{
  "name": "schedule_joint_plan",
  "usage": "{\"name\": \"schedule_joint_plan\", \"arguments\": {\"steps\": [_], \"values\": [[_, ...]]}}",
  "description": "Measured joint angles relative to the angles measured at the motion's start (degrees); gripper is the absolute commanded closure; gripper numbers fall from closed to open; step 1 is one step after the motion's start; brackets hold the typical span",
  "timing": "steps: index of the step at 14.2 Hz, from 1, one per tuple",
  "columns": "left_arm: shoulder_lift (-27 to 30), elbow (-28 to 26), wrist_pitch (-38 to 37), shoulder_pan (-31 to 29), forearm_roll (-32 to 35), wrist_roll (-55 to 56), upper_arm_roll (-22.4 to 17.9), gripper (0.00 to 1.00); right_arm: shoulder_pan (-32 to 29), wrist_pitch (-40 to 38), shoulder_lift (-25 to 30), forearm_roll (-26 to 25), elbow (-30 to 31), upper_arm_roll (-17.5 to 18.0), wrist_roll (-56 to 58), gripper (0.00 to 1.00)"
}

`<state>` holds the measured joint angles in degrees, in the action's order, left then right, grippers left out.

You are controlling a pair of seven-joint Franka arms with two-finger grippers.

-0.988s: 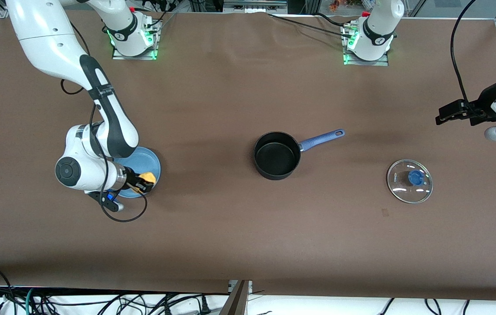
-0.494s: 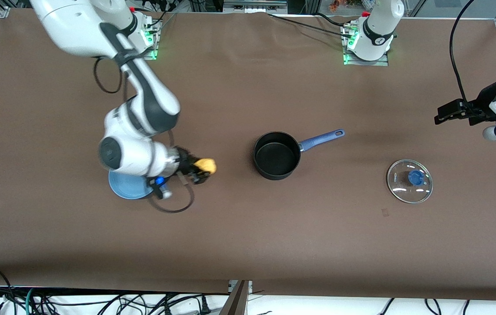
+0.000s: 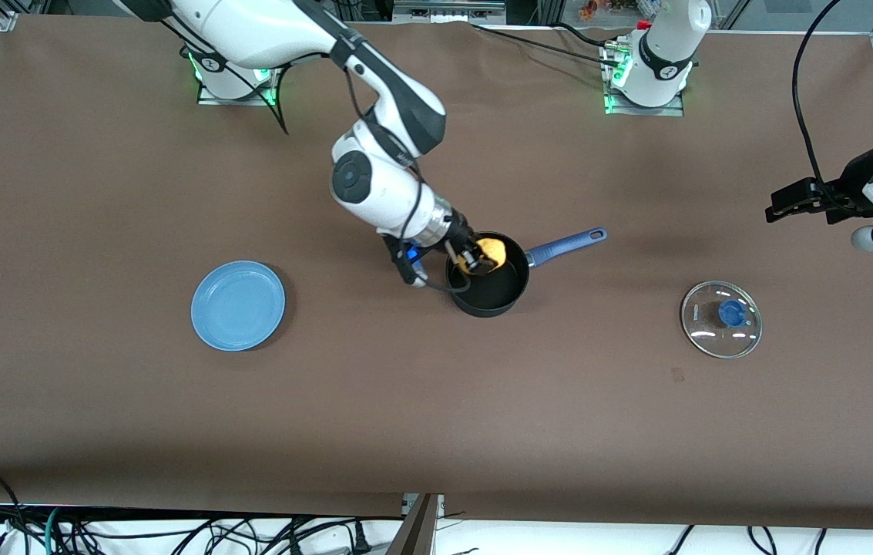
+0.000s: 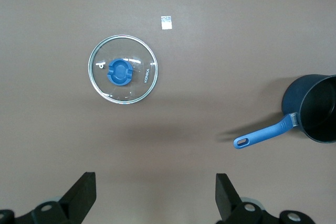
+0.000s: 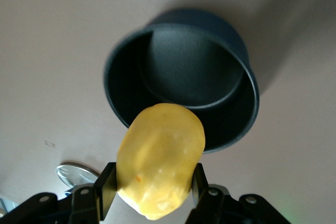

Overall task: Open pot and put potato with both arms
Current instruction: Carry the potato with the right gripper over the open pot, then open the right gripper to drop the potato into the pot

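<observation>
The black pot (image 3: 488,287) with its long blue handle (image 3: 565,243) stands uncovered mid-table; it also shows in the right wrist view (image 5: 189,74) and the left wrist view (image 4: 314,107). My right gripper (image 3: 476,258) is shut on the yellow potato (image 3: 491,251) and holds it over the pot's mouth; the right wrist view shows the potato (image 5: 160,158) between the fingers (image 5: 106,183). The glass lid (image 3: 721,318) with a blue knob lies flat toward the left arm's end (image 4: 123,69). My left gripper (image 3: 779,202) is open and empty, up in the air over the table's end (image 4: 155,195).
A flat light-blue plate (image 3: 237,305) lies empty toward the right arm's end of the table. A small pale tag (image 3: 678,375) lies on the brown cloth nearer the front camera than the lid.
My right gripper carried the potato from the light-blue plate across the table to over the pot. The plate is now uncovered. The left arm barely moved.
</observation>
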<state>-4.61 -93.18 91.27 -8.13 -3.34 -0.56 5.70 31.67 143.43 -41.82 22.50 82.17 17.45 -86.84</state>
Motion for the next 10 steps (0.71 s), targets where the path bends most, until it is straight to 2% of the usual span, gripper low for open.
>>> {"name": "schedule_joint_plan", "arguments": {"steps": [2,3,5,7,10], "values": [[-0.16,0.3,0.0,-0.02,0.0,0.0,-0.01,0.0,0.24,0.54,-0.51,0.02,-0.07,-0.1,-0.02,0.04],[-0.22,0.44,0.0,-0.03,0.0,0.0,-0.02,0.0,0.17,0.54,-0.51,-0.01,-0.2,-0.31,-0.02,0.01],[-0.27,0.57,0.0,-0.04,0.0,0.0,-0.02,0.0,-0.01,0.53,-0.49,-1.3,-0.71,-0.51,0.21,0.01],[-0.28,0.61,-0.01,-0.04,0.0,0.0,-0.02,0.0,-0.17,0.52,-0.43,-4.84,-1.31,-0.53,0.23,0.01],[-0.29,0.66,-0.01,-0.05,0.0,0.0,-0.03,0.0,-0.33,-0.52,-0.27,-12.8,-2.8,-1.26,0.64,0.0]]}}
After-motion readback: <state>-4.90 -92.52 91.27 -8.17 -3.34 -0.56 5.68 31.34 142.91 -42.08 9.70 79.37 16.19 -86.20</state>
